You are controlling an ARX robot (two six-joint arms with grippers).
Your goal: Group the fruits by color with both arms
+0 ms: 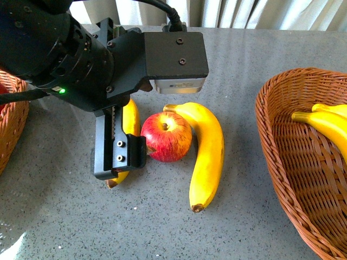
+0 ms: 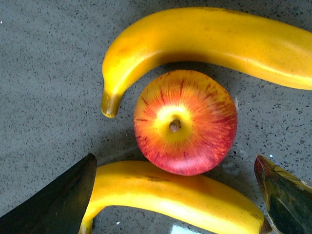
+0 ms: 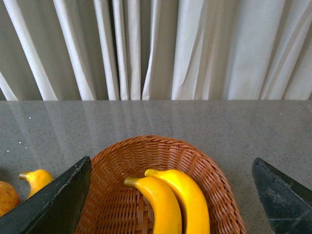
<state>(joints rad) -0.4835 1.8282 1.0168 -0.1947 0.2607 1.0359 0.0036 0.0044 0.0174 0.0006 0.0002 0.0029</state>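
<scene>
Three pieces of fruit lie close together at the centre of the front view, on a grey speckled table. An apple sits stem up in the middle. One banana curves round its right side and touches it. The other banana lies at its left, half hidden by the left arm.

The left gripper hangs directly over this group, its fingers spread wide and holding nothing. In its wrist view the apple fills the middle of the frame, with a banana above it and a banana below.

At the right edge of the front view stands a wicker basket with two more bananas in it. The right gripper is held level at the near side of that basket, fingers wide apart and empty.

The apple looks hard, smooth and glossy, and is probably light. Being round, it may roll or slip. The best hold is likely from above, across its widest part, with the fingers going down at the open sides, where no banana lies. The bananas look stiff too, and are probably best taken across the middle.

A small pale label under the arm's camera housing is too small to read. No other writing shows.
</scene>
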